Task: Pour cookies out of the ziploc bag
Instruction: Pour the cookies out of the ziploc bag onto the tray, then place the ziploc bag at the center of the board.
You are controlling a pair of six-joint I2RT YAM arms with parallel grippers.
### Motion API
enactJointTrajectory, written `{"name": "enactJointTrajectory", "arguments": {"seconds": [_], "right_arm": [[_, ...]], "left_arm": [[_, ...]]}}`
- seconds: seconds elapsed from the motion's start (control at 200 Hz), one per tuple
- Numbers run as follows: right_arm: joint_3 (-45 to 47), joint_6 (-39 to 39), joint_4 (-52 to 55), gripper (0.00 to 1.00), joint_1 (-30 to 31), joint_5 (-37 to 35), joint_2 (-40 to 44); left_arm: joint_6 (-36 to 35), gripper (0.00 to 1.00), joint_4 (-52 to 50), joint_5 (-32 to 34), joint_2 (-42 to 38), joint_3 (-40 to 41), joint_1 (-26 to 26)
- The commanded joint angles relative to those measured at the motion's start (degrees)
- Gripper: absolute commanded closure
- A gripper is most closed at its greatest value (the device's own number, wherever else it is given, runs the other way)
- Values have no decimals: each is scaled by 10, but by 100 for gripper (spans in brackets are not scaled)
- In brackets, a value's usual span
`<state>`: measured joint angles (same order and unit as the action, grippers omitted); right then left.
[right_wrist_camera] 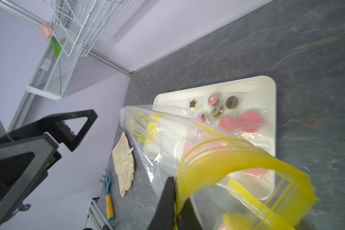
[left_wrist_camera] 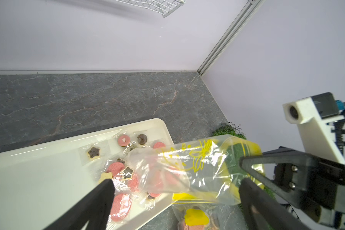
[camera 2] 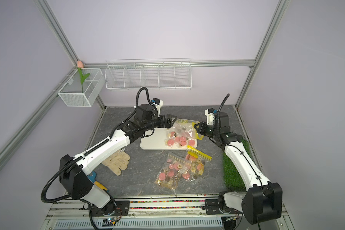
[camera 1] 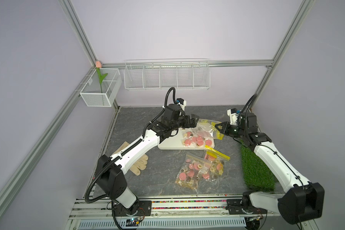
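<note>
Black left gripper [camera 1: 195,120] hangs with jaws wide apart above the white tray [camera 1: 167,145], where the cookies [camera 1: 195,139] already lie, and a few pink ones show through the empty-looking ziploc bag [camera 1: 206,125], which the right gripper [camera 1: 217,130] pinches by its yellow zip.

In the right gripper [camera 1: 216,127], the ziploc bag [left_wrist_camera: 187,169] is clear, glossy, crinkled plastic — beneath it, a smooth tray [left_wrist_camera: 38,169] on matt stone-look tabletop [left_wrist_camera: 88,99].

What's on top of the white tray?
Loose cookies, pink, brown and star-shaped, lie on the tray. A clear ziploc bag hangs over some; pink ones show through it, but anything else beneath is hidden.
</note>
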<state>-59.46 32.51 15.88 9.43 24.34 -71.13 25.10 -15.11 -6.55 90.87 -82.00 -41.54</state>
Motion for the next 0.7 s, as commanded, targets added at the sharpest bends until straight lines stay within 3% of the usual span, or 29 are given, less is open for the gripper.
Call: {"name": "enactJointTrajectory", "arguments": {"seconds": [0.0, 0.225, 0.38, 0.58, 0.695], "right_arm": [[-7, -4, 17, 93, -31, -28, 9], [7, 6, -13, 93, -104, -47, 20], [15, -1, -22, 93, -142, -80, 5], [12, -47, -30, 93, -151, -190, -23], [18, -64, -65, 91, -151, -199, -42]], "left_arm": [[7, 0, -3, -15, -22, 10, -1], [-6, 0, -40, -48, -70, 37, -1], [15, 0, -37, -45, -128, 110, -1], [36, 0, -52, -59, -189, 176, -1], [29, 0, -88, -60, -215, 193, -1]]}}
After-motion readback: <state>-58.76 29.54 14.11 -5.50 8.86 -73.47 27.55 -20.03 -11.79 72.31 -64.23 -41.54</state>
